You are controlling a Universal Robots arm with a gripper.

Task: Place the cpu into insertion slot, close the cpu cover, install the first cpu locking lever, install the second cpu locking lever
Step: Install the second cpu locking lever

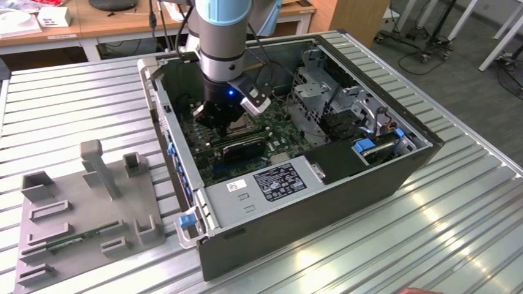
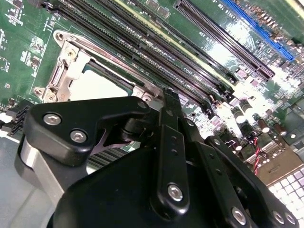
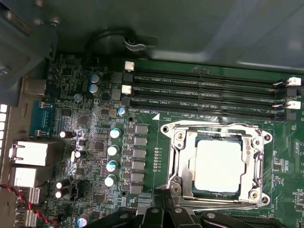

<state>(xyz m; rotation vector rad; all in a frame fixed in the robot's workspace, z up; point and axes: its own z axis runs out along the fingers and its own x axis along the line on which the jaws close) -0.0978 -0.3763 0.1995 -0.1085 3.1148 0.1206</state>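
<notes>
Silver-grey cpu [image 3: 217, 165] seated in insertion slot [image 3: 190, 183], cpu cover [image 3: 214, 131] apparently down, levers unclear; gripper [image 3: 164, 209] closed and empty.

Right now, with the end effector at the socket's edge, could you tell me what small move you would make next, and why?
Probably ease down onto a locking lever: the cpu sits in the insertion slot, the cpu cover appears closed over it, and the end effector is at the frame's edge.

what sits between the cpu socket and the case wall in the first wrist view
Four long black memory slots run side by side between the insertion slot, with the cpu in it, and the case wall.
</notes>
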